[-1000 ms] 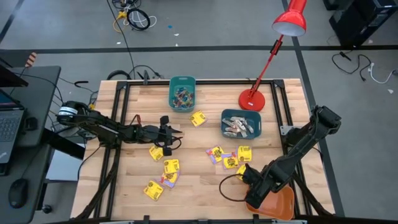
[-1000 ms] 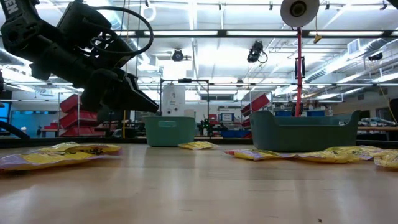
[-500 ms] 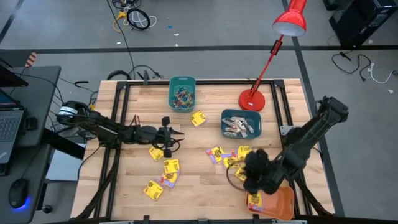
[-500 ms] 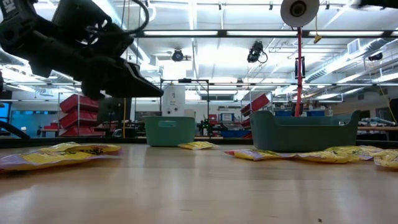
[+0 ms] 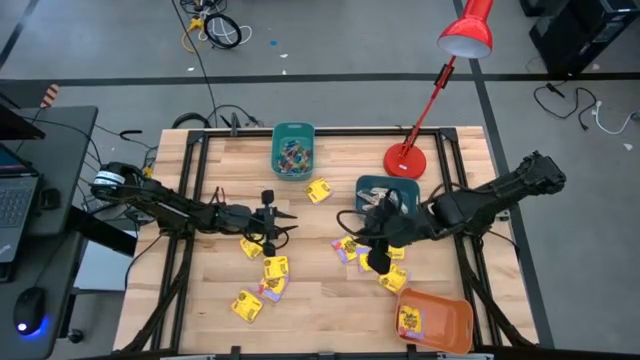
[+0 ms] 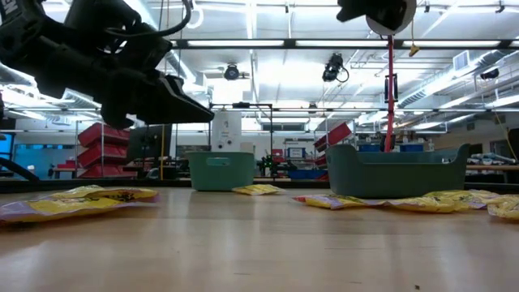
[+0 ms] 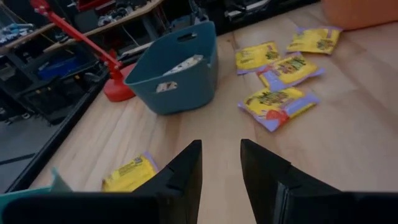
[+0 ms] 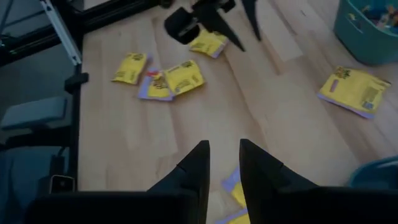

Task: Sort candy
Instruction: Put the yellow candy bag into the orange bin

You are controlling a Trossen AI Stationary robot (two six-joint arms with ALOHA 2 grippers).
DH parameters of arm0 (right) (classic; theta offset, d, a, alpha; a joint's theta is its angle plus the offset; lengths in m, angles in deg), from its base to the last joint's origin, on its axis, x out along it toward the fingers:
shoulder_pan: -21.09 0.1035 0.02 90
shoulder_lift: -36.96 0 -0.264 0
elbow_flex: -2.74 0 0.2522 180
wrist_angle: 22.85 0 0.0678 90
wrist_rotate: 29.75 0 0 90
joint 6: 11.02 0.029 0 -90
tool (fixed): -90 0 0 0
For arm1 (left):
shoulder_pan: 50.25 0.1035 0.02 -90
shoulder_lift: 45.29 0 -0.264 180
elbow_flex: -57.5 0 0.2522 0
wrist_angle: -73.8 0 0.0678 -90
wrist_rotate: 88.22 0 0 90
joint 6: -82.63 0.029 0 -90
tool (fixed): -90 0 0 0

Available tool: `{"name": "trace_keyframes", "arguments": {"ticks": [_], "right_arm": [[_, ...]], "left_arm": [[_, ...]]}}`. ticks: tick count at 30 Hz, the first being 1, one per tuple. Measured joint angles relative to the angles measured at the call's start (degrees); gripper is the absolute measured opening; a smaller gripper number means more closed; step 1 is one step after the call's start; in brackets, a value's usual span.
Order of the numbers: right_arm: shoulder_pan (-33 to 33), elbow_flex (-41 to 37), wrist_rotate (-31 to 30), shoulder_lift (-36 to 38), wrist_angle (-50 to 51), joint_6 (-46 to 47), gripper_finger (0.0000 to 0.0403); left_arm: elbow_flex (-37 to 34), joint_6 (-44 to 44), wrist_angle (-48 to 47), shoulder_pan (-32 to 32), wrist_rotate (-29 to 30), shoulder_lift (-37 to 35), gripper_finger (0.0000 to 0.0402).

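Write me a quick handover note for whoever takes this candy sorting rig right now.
Left gripper: open, empty, hovering left of centre above the table.
Right gripper: open, empty, over the yellow packets near centre.
Done: colourful small candy in the far teal bin; pale sticks in the second teal bin; one yellow packet in the orange bin.
Left: roughly ten yellow packets loose on the table, in a left cluster and the centre cluster, one alone between the bins.
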Motion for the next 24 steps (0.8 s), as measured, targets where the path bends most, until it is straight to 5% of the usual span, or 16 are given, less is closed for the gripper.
{"name": "trace_keyframes", "arguments": {"ticks": [16, 24], "right_arm": [[-5.92, 1.32, 3.24, -4.23, 7.71, -0.41, 0.0066], [-4.66, 0.98, 3.59, -15.31, 6.04, -3.26, 0.0076]], "left_arm": [[-0.02, 1.06, -2.18, -7.35, -0.04, -12.52, 0.0113], [-0.02, -4.0, -6.31, -8.99, 0.37, -15.47, 0.0113]]}}
